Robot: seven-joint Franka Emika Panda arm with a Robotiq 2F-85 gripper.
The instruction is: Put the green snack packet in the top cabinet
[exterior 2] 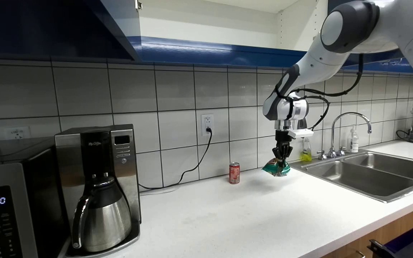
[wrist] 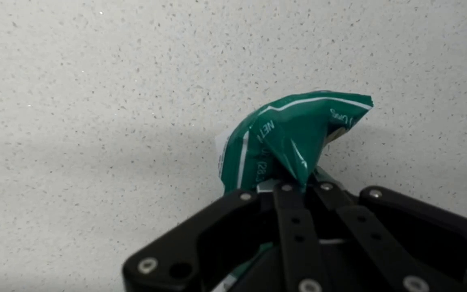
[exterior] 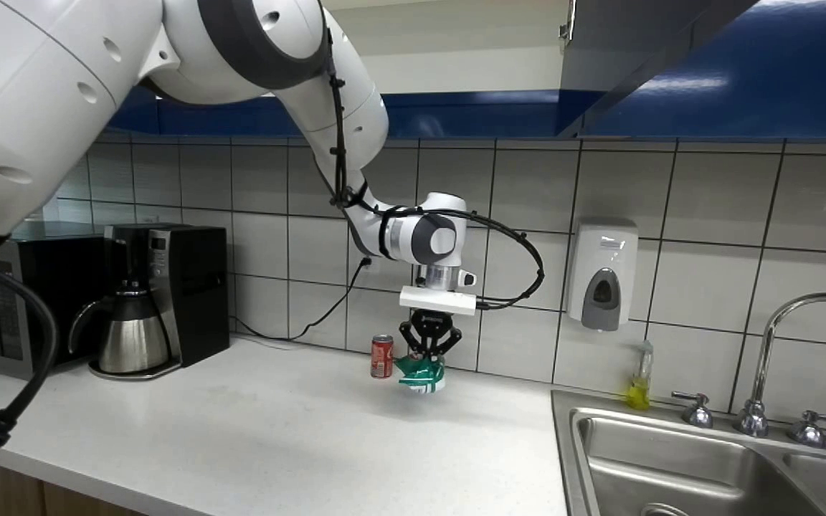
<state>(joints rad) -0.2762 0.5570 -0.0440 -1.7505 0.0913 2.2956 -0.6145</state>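
Observation:
The green snack packet point(exterior: 421, 374) is crinkled foil with white markings. It also shows in an exterior view point(exterior 2: 275, 167) and in the wrist view point(wrist: 294, 125). My gripper point(exterior: 427, 352) points down and is shut on the packet, pinching its foil into a fold between the fingertips point(wrist: 304, 187). The packet hangs a little above the white counter. Part of it is hidden behind the fingers in the wrist view. The top cabinet point(exterior: 477, 113) is on the wall above, with a blue lower edge point(exterior 2: 210, 51) and a pale interior. It is open in both exterior views, well above the gripper.
A red can point(exterior: 381, 356) stands on the counter point(exterior 2: 206, 222) beside the packet. A coffee maker point(exterior 2: 100, 193) and microwave point(exterior 2: 2, 208) are at one end. A sink point(exterior: 671, 444) with a faucet point(exterior: 764, 358) is at the other. A cabinet door point(exterior: 635, 64) stands open.

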